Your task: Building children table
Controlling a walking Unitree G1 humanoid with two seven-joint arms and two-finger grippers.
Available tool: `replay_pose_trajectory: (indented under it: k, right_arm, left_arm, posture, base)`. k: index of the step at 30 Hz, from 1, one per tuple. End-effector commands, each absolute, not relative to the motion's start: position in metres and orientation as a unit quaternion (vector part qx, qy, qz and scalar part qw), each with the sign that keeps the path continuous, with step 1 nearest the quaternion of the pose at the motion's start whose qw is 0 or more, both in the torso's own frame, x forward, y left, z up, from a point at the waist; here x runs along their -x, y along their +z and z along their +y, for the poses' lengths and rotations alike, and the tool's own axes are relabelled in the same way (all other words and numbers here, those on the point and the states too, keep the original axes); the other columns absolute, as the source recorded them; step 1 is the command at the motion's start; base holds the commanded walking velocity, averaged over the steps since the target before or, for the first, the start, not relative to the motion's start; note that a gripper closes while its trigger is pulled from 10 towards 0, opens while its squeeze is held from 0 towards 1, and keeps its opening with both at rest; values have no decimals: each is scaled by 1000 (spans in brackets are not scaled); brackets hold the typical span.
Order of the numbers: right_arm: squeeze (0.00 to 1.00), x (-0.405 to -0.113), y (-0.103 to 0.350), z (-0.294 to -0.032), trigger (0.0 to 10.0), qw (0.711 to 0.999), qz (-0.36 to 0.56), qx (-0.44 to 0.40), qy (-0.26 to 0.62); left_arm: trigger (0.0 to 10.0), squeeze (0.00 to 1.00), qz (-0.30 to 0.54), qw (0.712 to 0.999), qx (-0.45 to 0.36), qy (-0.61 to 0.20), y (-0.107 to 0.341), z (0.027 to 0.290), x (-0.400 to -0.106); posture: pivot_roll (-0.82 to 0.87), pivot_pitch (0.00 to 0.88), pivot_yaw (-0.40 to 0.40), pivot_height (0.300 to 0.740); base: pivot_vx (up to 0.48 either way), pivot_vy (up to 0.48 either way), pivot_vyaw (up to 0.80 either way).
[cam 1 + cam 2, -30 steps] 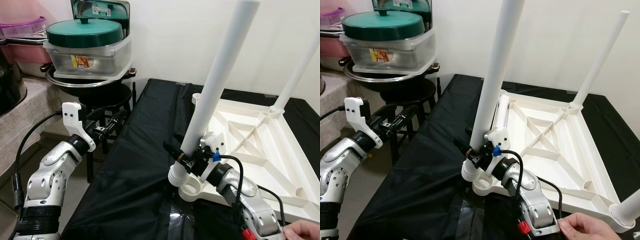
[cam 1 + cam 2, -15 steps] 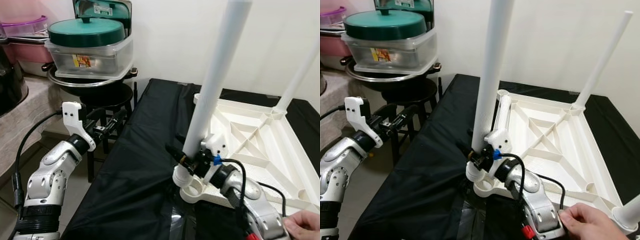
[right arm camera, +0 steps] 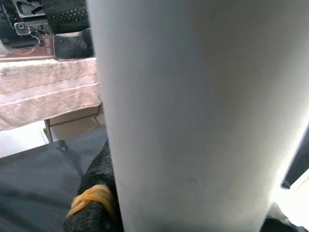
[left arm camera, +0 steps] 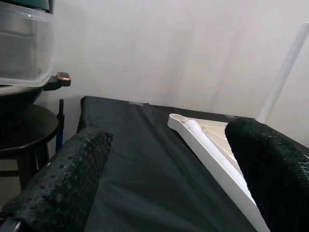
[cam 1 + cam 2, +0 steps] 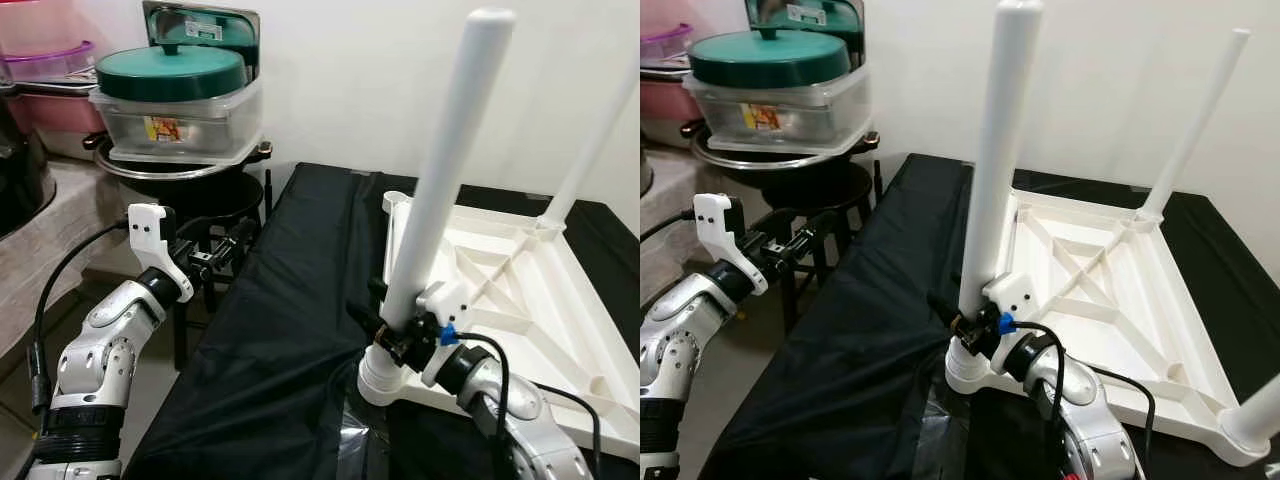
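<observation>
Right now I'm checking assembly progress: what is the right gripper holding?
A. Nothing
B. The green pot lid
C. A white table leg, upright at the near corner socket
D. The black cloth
C: the right gripper grips the white table leg just above the upturned tabletop's corner socket.

Home, kitchen corner by the look of it. Landmark is the black-covered table (image 5: 290, 330): to its left a dark round stool (image 4: 21, 130) and a stone-look counter (image 5: 50, 215) stacked with cookware. On the stool a wide metal pan (image 5: 180, 165) carries a clear plastic container (image 5: 175, 115) with a green lid (image 5: 170, 70); a pink tub (image 5: 45, 60) sits further left. Plain white wall (image 5: 400, 80) behind the table. An upturned white plastic children's table (image 5: 1110, 290) lies on the black cover.
</observation>
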State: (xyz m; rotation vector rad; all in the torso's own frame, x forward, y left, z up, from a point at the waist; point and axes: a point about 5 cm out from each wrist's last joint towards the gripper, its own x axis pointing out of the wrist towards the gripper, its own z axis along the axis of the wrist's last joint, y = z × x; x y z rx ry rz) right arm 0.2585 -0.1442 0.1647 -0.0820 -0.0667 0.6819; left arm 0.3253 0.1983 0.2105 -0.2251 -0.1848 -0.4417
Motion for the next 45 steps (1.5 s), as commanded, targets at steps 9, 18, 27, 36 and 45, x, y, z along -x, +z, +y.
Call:
replay_pose_trajectory:
  k: [9, 18, 27, 36, 45]
  right_arm:
    - [0, -257, 136, -142, 0, 938, 45, 26, 343]
    - [0, -244, 129, -164, 0, 943, 75, -56, 319]
    - [0, -214, 119, -180, 0, 914, 133, -52, 380]
    - [0, -203, 122, -182, 0, 884, 163, -36, 436]
    - [0, -217, 126, -190, 0, 897, 137, -14, 420]
  left_arm:
    - [10000, 0, -88, 967, 104, -213, 209, 203, -325]
    - [10000, 0, -83, 968, 105, -213, 208, 204, -324]
    - [10000, 0, -75, 966, 110, -220, 206, 201, -327]
    - [10000, 0, -70, 966, 117, -218, 202, 201, -326]
    - [10000, 0, -70, 968, 117, -212, 201, 206, -325]
  posture:
    - [44, 0, -63, 740]
    - [33, 0, -59, 740]
    - [21, 0, -50, 740]
    - [26, 0, -59, 740]
    - [34, 0, -66, 740]
  base:
    - [0, 0, 0]
    - [0, 0, 0]
    - [0, 0, 0]
    - [0, 0, 0]
    - [0, 0, 0]
